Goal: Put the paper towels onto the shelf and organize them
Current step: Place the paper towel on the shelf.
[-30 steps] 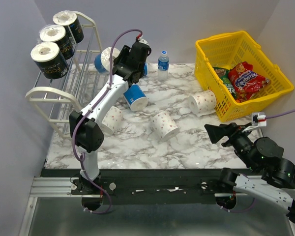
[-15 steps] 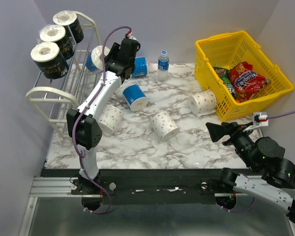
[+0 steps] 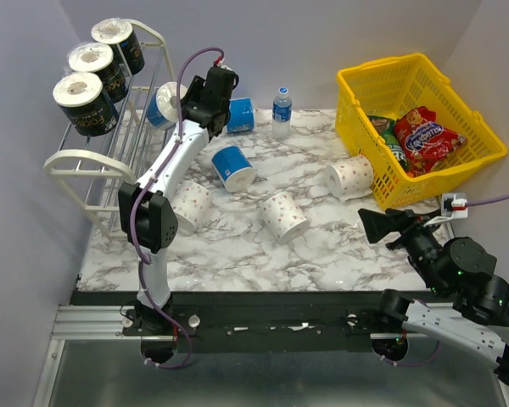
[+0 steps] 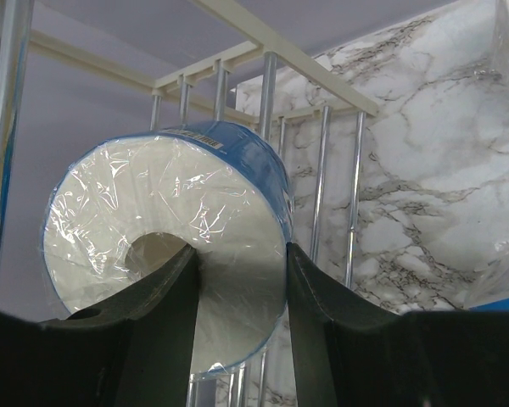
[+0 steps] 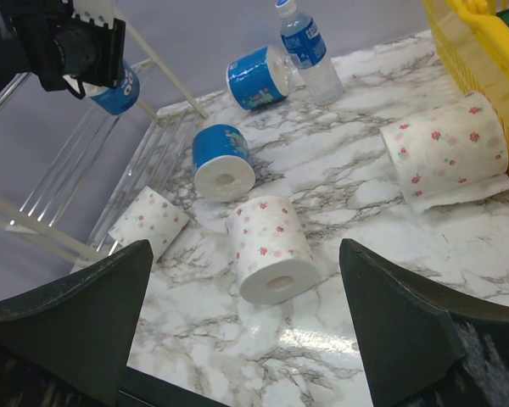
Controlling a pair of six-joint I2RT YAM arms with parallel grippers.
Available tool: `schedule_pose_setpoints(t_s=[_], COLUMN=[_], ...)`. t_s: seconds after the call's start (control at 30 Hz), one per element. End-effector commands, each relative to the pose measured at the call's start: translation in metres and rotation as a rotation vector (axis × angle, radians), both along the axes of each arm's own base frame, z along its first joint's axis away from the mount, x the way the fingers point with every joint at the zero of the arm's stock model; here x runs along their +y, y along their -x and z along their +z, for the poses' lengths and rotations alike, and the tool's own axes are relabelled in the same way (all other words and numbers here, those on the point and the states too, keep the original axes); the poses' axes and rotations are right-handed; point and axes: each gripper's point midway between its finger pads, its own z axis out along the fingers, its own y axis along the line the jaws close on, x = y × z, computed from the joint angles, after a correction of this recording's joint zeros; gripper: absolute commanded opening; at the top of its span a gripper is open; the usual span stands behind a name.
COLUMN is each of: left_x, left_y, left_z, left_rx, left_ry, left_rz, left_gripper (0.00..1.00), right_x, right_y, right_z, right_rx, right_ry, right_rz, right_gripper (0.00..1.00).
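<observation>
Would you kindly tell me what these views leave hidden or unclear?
- Left wrist view: the left tool covers the bottom of the held blue roll, so whether it touches the shelf bars is unclear.
- Top view: the basket wall hides its lower contents; the right wrist view cuts it at the edge.
- Top view: the bottle label is too small to read.
</observation>
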Motion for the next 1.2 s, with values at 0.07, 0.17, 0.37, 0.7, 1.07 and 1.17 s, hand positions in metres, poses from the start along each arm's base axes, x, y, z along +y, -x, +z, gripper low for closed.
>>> schedule_pose_setpoints(t_s=[0.07,0.17,0.37,0.7,1.07,1.17], left_x=[0.015,0.021,0.033,0.046,0.056,0.057], left_y=[-0.007,-0.009,-0.009,-0.008,-0.006,-0.005], left_z=[0.014,0.012,0.018,0.027,0.022,0.026], left_rx=[-0.031,-0.026,-0.039,-0.053,-0.036,-0.043], left_ry=[-0.022,-0.04,-0.072,-0.133,-0.17,-0.181], left_rz=[0.033,0.053,0.093,0.145,0.173,0.181], left_gripper=[0.42,0.44,0.52,0.59,0.58,0.6], right_x=[-0.008,-0.008,-0.01,-0.012,-0.017,-0.017], right_y=[-0.003,-0.004,-0.005,-0.005,-0.003,-0.003], right_z=[0.005,0.003,0.002,0.0,0.001,0.0], right_rx=[-0.027,-0.026,-0.03,-0.033,-0.046,-0.045], right_ry=[-0.015,-0.011,-0.007,-0.005,-0.02,-0.016], right_rz=[-0.041,-0.047,-0.061,-0.069,-0.07,-0.072], right_gripper=[1.0,1.0,1.0,1.0,1.0,1.0])
